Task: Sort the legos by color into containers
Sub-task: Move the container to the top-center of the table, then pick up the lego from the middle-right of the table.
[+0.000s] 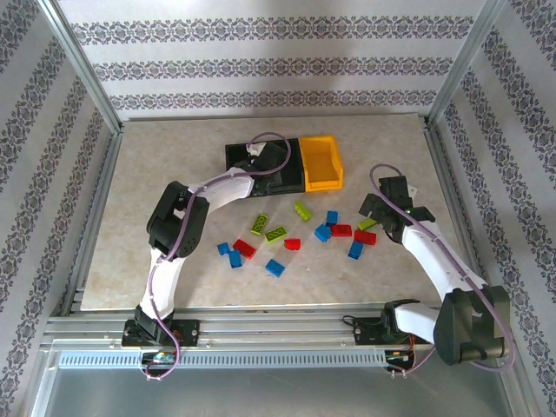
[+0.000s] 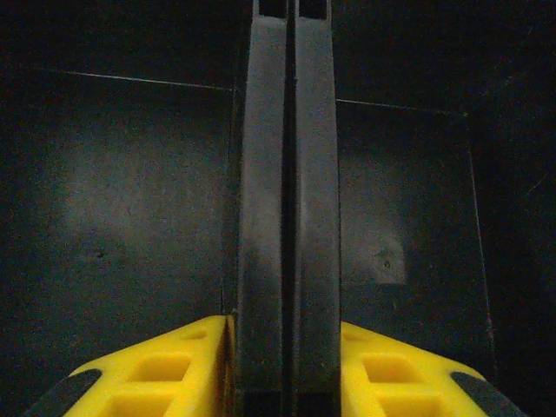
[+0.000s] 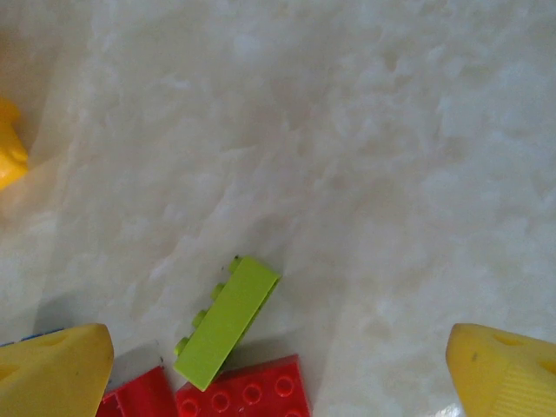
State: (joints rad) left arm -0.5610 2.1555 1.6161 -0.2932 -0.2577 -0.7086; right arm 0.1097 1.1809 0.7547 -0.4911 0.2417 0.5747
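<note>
Blue, red and lime legos lie scattered on the table's middle, among them a blue brick (image 1: 274,268), a red one (image 1: 244,248) and a lime one (image 1: 275,233). The containers stand at the back: two black bins (image 1: 239,158) and a yellow-orange one (image 1: 321,162). My left gripper (image 1: 276,171) is at the adjoining walls of the two black bins. Its yellow fingers (image 2: 261,217) are slightly apart with the walls between them. My right gripper (image 3: 278,373) stands open above a lime brick (image 3: 228,321) that rests against a red brick (image 3: 248,395).
A second red brick (image 3: 135,400) lies by the left yellow fingertip (image 3: 52,373). The yellow-orange bin's corner (image 3: 7,148) shows at the left edge. Metal frame posts and patterned walls close in the table on three sides.
</note>
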